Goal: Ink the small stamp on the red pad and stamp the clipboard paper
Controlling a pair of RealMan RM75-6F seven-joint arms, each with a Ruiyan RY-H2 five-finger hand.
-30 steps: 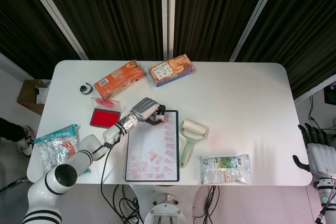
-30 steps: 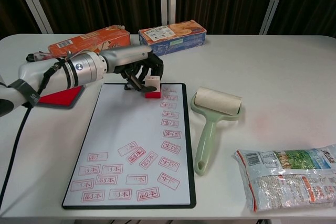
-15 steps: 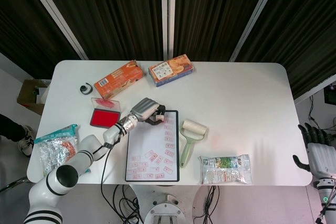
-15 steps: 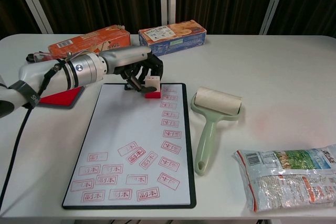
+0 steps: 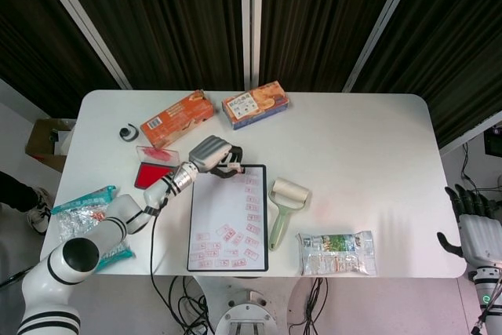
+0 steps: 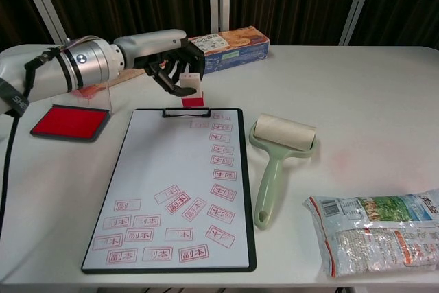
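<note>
Left hand (image 6: 171,66) pinches the small stamp (image 6: 191,88) by its white upper block, red base down, lifted above the clipboard's metal clip (image 6: 177,111). Beneath lies the clipboard paper (image 6: 175,169), already carrying rows of red impressions. The red ink pad (image 6: 70,121) sits open on the table just left of the board. The stamp looks light and rigid, probably a bit slick, so a firm hold on the block's side faces seems best. Right hand (image 5: 471,221) hangs off the table's far right edge, fingers apart, holding nothing.
</note>
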